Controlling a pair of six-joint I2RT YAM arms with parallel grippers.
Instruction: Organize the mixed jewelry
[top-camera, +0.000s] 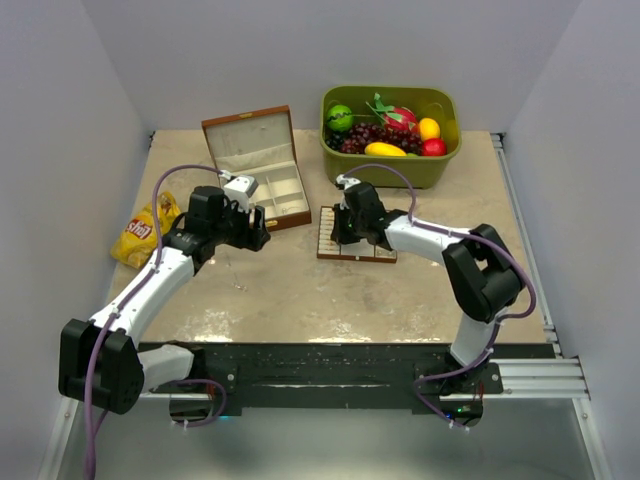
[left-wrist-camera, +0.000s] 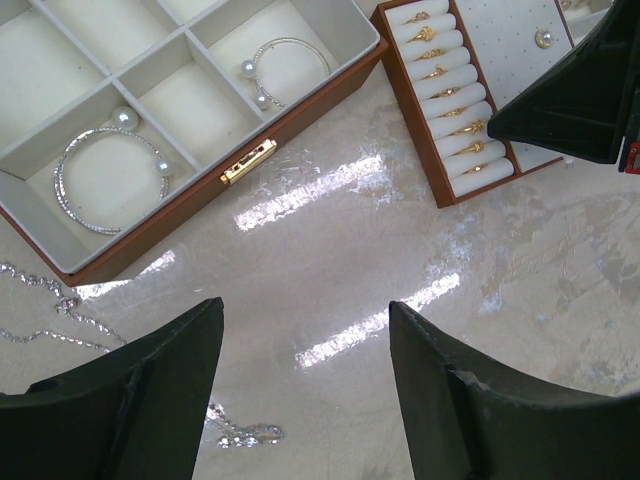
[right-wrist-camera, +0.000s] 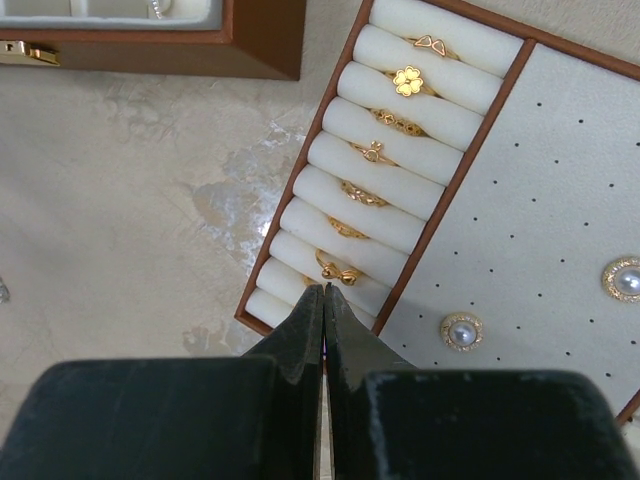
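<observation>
The mixed jewelry lies in three places. Two silvery pearl-tipped bracelets (left-wrist-camera: 110, 165) (left-wrist-camera: 287, 62) rest in compartments of the brown wooden box (left-wrist-camera: 310, 106). A fine silvery chain (left-wrist-camera: 45, 290) trails on the table by the box, one end (left-wrist-camera: 245, 433) near my left finger. Gold rings (right-wrist-camera: 407, 81) sit in the cream rolls of the brown-edged tray (right-wrist-camera: 540, 180), with pearl studs (right-wrist-camera: 461, 330) on its dotted pad. My left gripper (left-wrist-camera: 305, 305) hangs open over bare table in front of the box. My right gripper (right-wrist-camera: 323, 287) is shut, tips at the tray's nearest ring rolls; nothing shows between them.
A green bin (top-camera: 440, 165) of toy fruit stands at the back right. A yellow snack bag (top-camera: 147, 232) lies at the left edge. The open box (top-camera: 262, 150) and the tray (top-camera: 355, 255) sit side by side mid-table, and the right arm's fingers (left-wrist-camera: 580, 95) overhang the tray.
</observation>
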